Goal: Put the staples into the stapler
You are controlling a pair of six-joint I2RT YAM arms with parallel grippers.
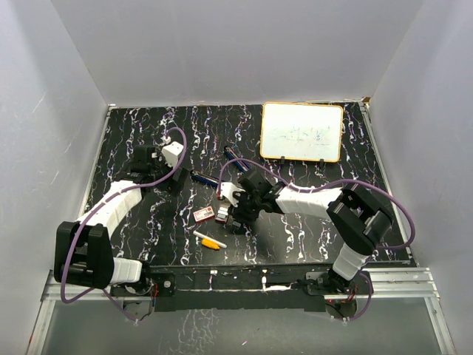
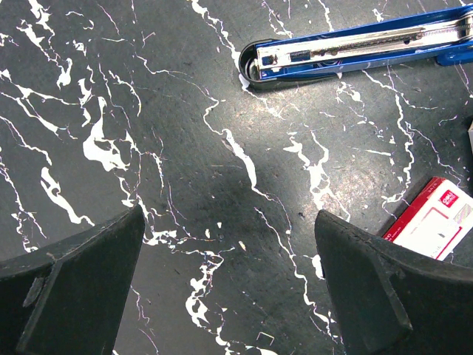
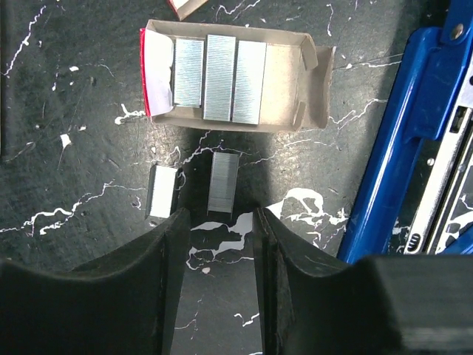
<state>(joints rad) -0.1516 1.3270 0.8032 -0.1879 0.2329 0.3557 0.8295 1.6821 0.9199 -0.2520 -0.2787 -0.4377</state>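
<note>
1. Black fingers (image 3: 166, 259) of the right gripper (image 3: 220, 216) stand a narrow gap apart, pinching nothing. A loose silver strip (image 3: 222, 183) lies flat with its near end right at the mouth of that gap.
2. Just ahead of the left finger is a second loose strip, touching neither the finger nor the first one.
3. Further ahead sits the open card tray (image 3: 314, 96), with three strips side by side inside. That makes five strips on show: three boxed, two loose.
4. Off to the right of the fingers lies the one blue stapler (image 3: 392, 163), opened out with its metal channel bared. I can see no staples in it.
5. Here's the danger: that strip is thin and flat on the table (image 3: 66, 148), so the tips may skid over it or shove it ahead toward the tray. Too hard a pinch could snap it. The left finger could also drag its neighbour along.
6. The left gripper (image 2: 229, 214) has its fingers spread wide over bare table, holding nothing. The stapler's nose is ahead of them, and one red-and-white sleeve (image 2: 436, 218) lies by the right finger.
7. Outermost, the top view shows one marker (image 1: 211, 240) and one whiteboard (image 1: 303, 132).
</note>
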